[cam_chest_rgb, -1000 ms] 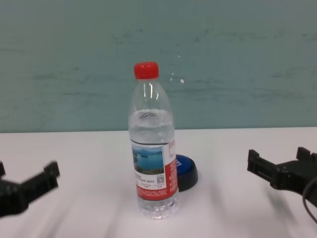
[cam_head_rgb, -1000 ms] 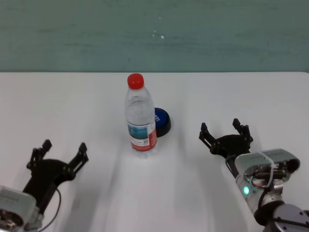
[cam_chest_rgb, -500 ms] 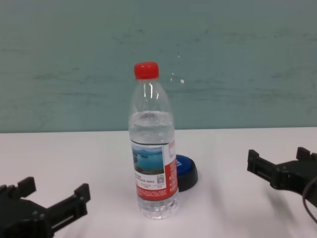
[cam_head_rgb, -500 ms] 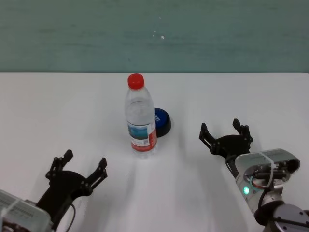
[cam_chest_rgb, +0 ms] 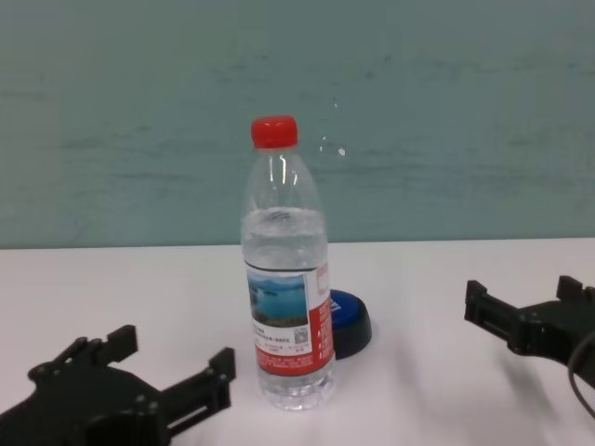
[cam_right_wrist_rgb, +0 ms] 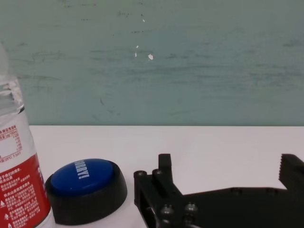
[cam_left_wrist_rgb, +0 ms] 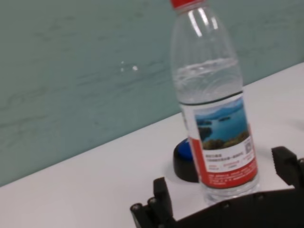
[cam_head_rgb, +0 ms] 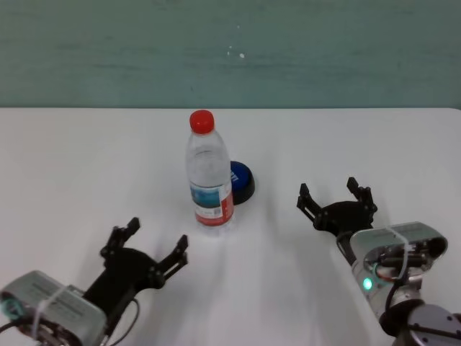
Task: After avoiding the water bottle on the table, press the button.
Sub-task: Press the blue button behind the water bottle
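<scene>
Left gripper (cam_head_rgb: 152, 249) spread wide, your head view: near-left of the tall clear red-capped water bottle (cam_head_rgb: 209, 173); blue-domed black-based button (cam_head_rgb: 242, 181) touching behind it; right gripper (cam_head_rgb: 336, 199) wide, parked right; chest view: bottle upright on the white table (cam_chest_rgb: 437, 390).

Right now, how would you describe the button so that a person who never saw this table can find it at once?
On the white table, find the tall clear water bottle with a red cap near the middle. The button sits just behind it, toward the robot's right, partly hidden by it. Unlike the bottle, it is low and round, a blue dome on a black base.
</scene>
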### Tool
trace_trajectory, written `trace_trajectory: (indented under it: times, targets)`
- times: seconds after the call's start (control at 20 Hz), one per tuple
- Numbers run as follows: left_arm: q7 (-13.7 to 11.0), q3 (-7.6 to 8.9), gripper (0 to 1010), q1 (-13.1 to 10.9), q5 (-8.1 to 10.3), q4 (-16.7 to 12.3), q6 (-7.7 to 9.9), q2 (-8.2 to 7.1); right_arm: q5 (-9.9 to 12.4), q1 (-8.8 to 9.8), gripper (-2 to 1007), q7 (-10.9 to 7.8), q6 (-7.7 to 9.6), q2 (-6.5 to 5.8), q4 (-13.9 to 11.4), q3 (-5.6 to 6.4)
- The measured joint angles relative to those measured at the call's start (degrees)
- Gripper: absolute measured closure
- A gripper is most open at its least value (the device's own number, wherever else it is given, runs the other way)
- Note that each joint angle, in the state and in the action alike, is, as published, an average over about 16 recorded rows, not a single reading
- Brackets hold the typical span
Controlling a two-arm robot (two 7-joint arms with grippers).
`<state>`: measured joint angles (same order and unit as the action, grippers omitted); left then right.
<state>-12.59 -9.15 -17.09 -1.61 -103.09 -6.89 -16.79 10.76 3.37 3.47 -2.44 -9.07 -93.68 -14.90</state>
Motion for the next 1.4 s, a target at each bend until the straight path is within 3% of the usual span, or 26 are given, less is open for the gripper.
trace_trajectory:
  times: [0.6, 1.0, 1.4]
  targets:
    - [-0.1, -2.27, 10, 2.5, -3.49, 1.5, -2.56, -1.17, 0.0, 0.0, 1, 0.0, 0.0, 0.0, 0.0, 0.0]
    - [-0.2, -2.64, 10, 4.4, -3.9, 2.4, -3.19, -1.13, 0.0, 0.0, 1, 0.0, 0.0, 0.0, 0.0, 0.0]
    - [-0.6, -2.97, 10, 6.2, -3.54, 3.4, -2.68, -0.84, 0.0, 0.0, 1, 0.0, 0.0, 0.0, 0.0, 0.0]
